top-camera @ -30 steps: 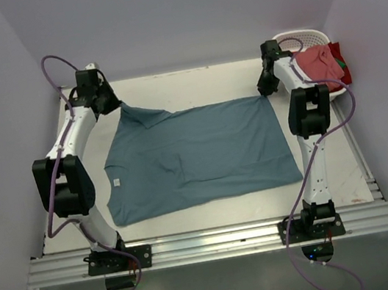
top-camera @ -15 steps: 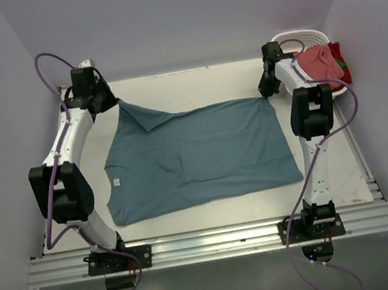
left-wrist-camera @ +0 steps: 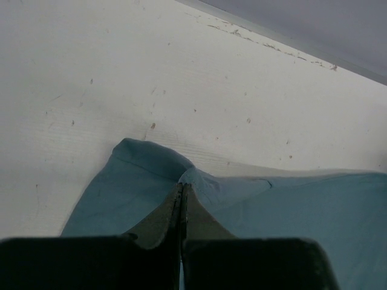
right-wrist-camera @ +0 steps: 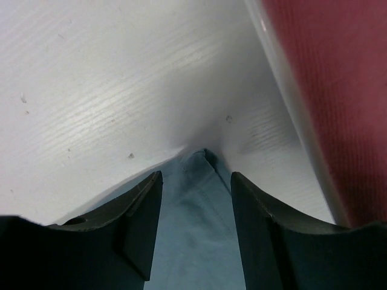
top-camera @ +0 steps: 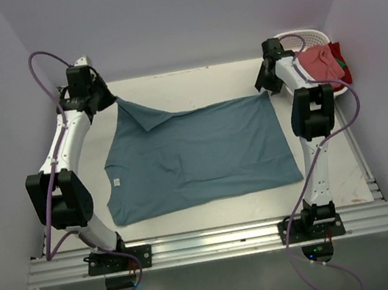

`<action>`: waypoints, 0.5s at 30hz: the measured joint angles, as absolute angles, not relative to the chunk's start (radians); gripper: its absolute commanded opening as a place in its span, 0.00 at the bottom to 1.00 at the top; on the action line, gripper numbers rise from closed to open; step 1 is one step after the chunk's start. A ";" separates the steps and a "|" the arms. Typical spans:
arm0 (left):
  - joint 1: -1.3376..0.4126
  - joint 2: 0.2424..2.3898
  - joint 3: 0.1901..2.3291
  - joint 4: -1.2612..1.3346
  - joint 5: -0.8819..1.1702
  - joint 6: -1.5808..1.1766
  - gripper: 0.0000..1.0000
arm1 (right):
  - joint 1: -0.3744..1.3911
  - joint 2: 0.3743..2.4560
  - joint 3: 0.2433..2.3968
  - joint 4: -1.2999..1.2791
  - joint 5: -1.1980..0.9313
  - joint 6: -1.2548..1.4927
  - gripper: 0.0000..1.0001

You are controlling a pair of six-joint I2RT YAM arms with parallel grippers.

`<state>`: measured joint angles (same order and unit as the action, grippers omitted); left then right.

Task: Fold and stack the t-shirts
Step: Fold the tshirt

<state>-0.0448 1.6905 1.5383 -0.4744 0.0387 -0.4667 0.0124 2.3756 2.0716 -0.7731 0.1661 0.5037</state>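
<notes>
A teal-blue short-sleeved cloth t-shirt (top-camera: 196, 156) lies spread across the white table (top-camera: 190, 78), filling the middle of the overhead frame. Its far-left sleeve is drawn up toward the upper left, where the left hand (top-camera: 106, 100) has it pinched. The right hand (top-camera: 266, 87) sits at the shirt's far-right corner, in the upper right. Beside it, a salmon pink-red t-shirt (top-camera: 317, 63) is heaped in a white slotted plastic basket (top-camera: 302, 35). The step looks like flattening and squaring the teal shirt before any fold. To do that well, the right hand should settle over the corner and close on both layers of cloth. The two hands should then draw apart evenly and low, so the far edge runs straight without hauling the whole shirt off its place. Only the overhead view shows the shirt's full outline, its wrinkles and the small white label (top-camera: 116, 182) near the lower-left edge, but it hides both hands' fingers. The left wrist view fills that in: the fingers are pressed together on a raised ridge of teal cloth, a firm hold. The right wrist view shows its fingers standing well apart, with the corner's tip lying between them and nothing clamped. It also shows red cloth and the basket's pale rim along the frame's right edge.
</notes>
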 measured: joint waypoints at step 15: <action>-0.039 1.691 1.525 -0.487 0.039 -0.466 0.00 | 0.006 2.477 2.194 -0.791 0.173 0.511 0.24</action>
